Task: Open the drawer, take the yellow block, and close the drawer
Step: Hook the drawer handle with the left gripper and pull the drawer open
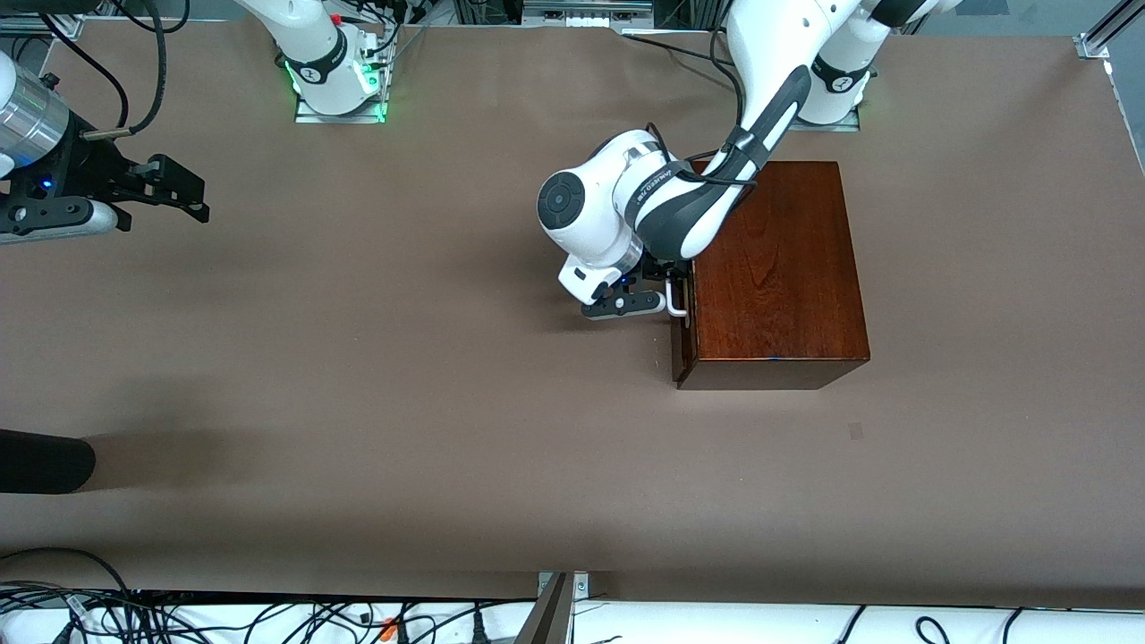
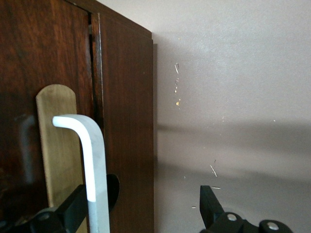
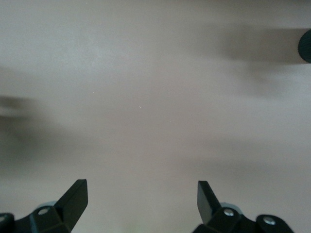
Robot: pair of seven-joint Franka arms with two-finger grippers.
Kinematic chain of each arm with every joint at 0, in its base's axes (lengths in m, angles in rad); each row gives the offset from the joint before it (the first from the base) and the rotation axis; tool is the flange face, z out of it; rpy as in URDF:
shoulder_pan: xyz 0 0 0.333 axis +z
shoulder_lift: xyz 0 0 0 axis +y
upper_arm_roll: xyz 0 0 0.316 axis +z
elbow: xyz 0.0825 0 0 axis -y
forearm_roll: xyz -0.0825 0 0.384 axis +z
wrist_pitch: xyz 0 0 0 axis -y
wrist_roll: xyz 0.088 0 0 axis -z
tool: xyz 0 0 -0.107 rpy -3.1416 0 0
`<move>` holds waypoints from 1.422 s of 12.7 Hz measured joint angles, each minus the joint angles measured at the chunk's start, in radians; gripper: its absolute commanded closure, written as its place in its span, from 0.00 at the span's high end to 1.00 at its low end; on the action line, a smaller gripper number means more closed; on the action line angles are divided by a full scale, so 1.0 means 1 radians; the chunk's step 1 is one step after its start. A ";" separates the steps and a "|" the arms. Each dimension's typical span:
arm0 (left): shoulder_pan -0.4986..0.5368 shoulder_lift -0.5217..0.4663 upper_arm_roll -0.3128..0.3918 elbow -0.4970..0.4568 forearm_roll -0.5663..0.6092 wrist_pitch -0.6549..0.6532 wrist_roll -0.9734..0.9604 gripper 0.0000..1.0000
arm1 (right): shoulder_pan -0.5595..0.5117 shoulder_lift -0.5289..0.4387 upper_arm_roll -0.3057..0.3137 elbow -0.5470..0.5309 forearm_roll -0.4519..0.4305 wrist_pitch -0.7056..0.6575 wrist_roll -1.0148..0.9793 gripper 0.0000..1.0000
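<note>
The dark reddish-brown wooden box (image 1: 774, 268) stands toward the left arm's end of the table. Its drawer front (image 1: 682, 344) faces the right arm's end and looks about flush with the box. The white U-shaped handle (image 1: 677, 300) is on that front. My left gripper (image 1: 666, 291) is at the handle, open. In the left wrist view the handle (image 2: 92, 165) lies between the fingertips (image 2: 73, 208), close to one of them and far from the other. My right gripper (image 1: 179, 192) waits open over bare table at the right arm's end, gripper (image 3: 142, 199) with nothing between its fingers. The yellow block is hidden.
A dark rounded object (image 1: 45, 461) pokes in at the table's edge at the right arm's end, nearer the front camera. Cables (image 1: 268, 617) run along the near edge. Brown table (image 1: 402, 358) stretches between the box and the right gripper.
</note>
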 measured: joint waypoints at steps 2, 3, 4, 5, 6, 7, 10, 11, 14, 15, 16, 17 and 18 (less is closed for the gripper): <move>0.000 0.007 -0.001 0.000 0.000 0.020 -0.027 1.00 | 0.000 0.000 0.000 0.000 0.000 0.000 0.000 1.00; 0.000 0.009 -0.001 0.000 0.000 0.024 -0.035 1.00 | 0.000 0.000 0.000 0.000 0.000 0.000 0.000 1.00; 0.000 0.009 0.000 0.000 0.000 0.026 -0.040 1.00 | 0.000 0.000 0.000 0.000 0.000 0.000 0.000 1.00; 0.000 0.009 -0.001 0.000 0.000 0.030 -0.042 1.00 | 0.000 0.000 0.000 0.000 0.000 0.000 0.000 1.00; 0.000 0.009 -0.001 0.000 -0.009 0.039 -0.048 1.00 | 0.000 0.000 0.000 0.000 0.000 0.000 0.000 1.00; 0.000 0.008 -0.001 0.000 -0.024 0.053 -0.058 1.00 | 0.000 0.000 0.000 0.000 0.000 0.000 0.000 1.00; 0.002 0.004 -0.001 0.002 -0.062 0.099 -0.073 1.00 | 0.000 0.000 0.000 0.000 0.000 0.000 0.000 1.00; 0.002 0.003 0.000 0.002 -0.079 0.120 -0.076 1.00 | 0.000 0.000 0.000 0.000 0.000 0.000 0.000 1.00; -0.002 -0.004 -0.001 0.003 -0.100 0.159 -0.081 1.00 | 0.000 0.000 0.000 0.000 0.000 0.000 0.000 1.00; -0.005 -0.004 -0.001 0.003 -0.103 0.166 -0.082 1.00 | 0.000 0.000 0.000 0.000 0.000 0.000 0.000 1.00; -0.006 -0.005 -0.001 0.003 -0.104 0.176 -0.082 1.00 | 0.000 0.000 0.000 0.000 0.000 0.000 0.000 1.00; -0.007 -0.005 0.000 0.002 -0.105 0.183 -0.083 1.00 | 0.000 0.000 0.000 0.000 0.000 0.000 0.000 1.00; -0.007 -0.006 0.000 0.002 -0.105 0.184 -0.083 1.00 | 0.000 0.000 0.000 0.000 0.000 0.000 0.000 1.00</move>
